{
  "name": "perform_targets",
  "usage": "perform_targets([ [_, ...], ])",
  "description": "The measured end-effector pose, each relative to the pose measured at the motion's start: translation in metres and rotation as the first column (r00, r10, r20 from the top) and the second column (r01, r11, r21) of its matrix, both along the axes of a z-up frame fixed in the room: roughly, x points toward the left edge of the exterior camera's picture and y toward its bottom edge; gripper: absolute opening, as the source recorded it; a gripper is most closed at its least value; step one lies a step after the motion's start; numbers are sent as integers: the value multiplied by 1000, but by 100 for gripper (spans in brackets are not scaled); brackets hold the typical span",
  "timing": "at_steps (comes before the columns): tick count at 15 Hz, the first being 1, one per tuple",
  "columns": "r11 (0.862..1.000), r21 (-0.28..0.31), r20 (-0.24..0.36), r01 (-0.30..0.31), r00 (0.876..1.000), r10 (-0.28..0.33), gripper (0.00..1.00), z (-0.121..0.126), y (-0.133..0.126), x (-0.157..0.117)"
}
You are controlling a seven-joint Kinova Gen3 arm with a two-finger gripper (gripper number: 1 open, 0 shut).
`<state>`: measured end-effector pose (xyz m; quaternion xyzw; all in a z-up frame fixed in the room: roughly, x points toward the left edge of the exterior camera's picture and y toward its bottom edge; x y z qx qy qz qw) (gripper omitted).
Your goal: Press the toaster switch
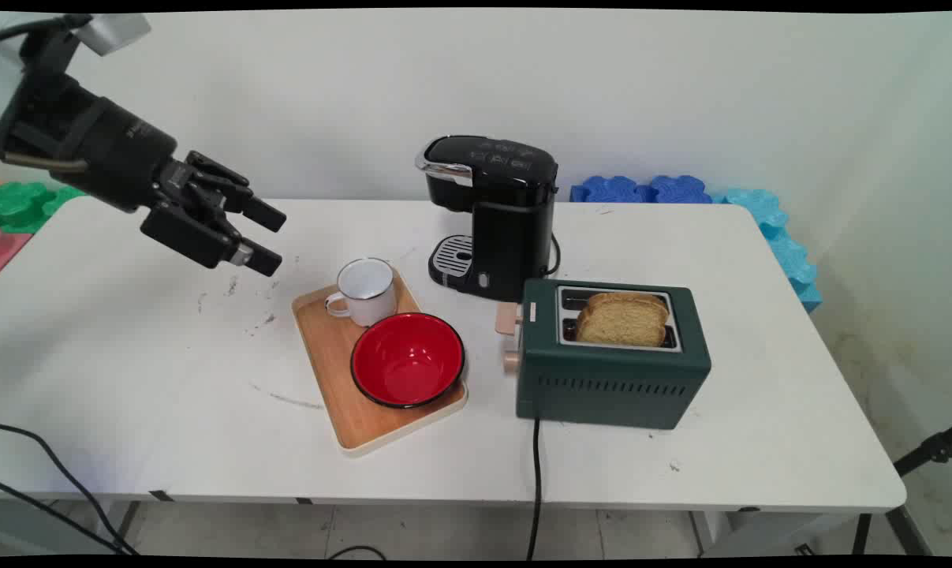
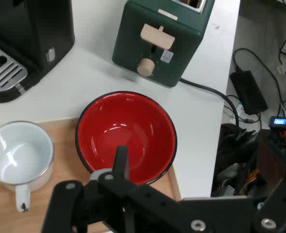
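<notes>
Black gripper (image 1: pixel 261 237) hangs in the air above the table's (image 1: pixel 128 355) left part, tilted down twd the right; its two fingers (image 1: pixel 264 214) are apart w/ nothing between them; it touches nothing.

Nearest things sit on a wooden tray (image 1: pixel 341 394) near the table's middle: a white mug (image 1: pixel 364 292) on the far end, w/ a metal rim and its handle pointing left; a red bowl (image 1: pixel 408 359) just beside it on the near side, w/ a black rim, shiny inside, holding nothing.

Right of the tray is a dark green toaster (image 1: pixel 611 371) w/ 2 bread slices (image 1: pixel 622 319) sticking out the top, a tan lever and a round knob on its left face, black cord running off the near edge; behind it, a black coffee maker (image 1: pixel 491 213) w/ a silver drip grate.

Main view alone shows the bread, plus green, blue foam blocks (image 1: pixel 649 189) by the wall; hand view looks down into the bowl (image 2: pixel 126 136) and mug (image 2: pixel 19 155), and shows the toaster (image 2: pixel 157 43) lever close up, the coffee maker (image 2: pixel 31 39), and boxes and wires on the floor past the table edge.
</notes>
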<state>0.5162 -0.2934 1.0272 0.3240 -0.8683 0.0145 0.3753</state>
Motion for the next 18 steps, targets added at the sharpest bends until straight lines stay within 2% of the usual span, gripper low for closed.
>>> perform_targets([
  [4, 1000, 7, -3, -12, 1000, 12, 100, 0, -17, -11],
  [9, 1000, -14, 0, 24, 1000, -24, 100, 0, -51, -52],
  [14, 992, -67, 14, 108, 994, -108, 100, -9, -91, -106],
  [18, 971, -121, 53, 204, 979, -199, 100, -23, -113, -135],
])
